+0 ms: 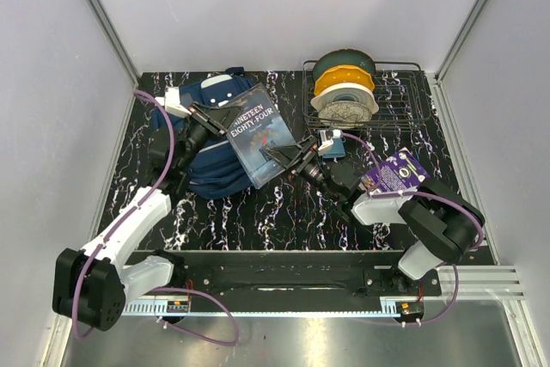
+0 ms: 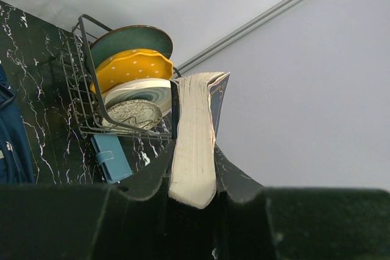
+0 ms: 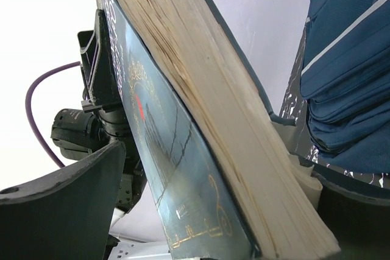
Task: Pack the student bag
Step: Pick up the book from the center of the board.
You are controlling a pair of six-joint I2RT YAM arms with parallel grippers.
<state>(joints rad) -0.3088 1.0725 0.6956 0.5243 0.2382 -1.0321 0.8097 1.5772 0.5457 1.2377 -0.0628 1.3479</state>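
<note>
The black, white-veined marble-pattern bench (image 1: 258,212) carries the navy blue fabric backpack with white stripe trim (image 1: 210,178) at its left rear (the book overlaps it in the top view). A black wire dish rack (image 1: 404,109) of upright plates stands at the right rear. A blue-covered paperback book (image 1: 258,131) hangs tilted; the left fingers (image 2: 146,178) are clenched on its far-left corner, while the right fingers (image 3: 73,199) straddle its near-right corner, and their grip cannot be told. A purple packet (image 1: 395,171) lies beside the right arm. A small blue case (image 1: 333,145) lies just before the rack.

Bright even light, soft shadows, blurred close foregrounds
</note>
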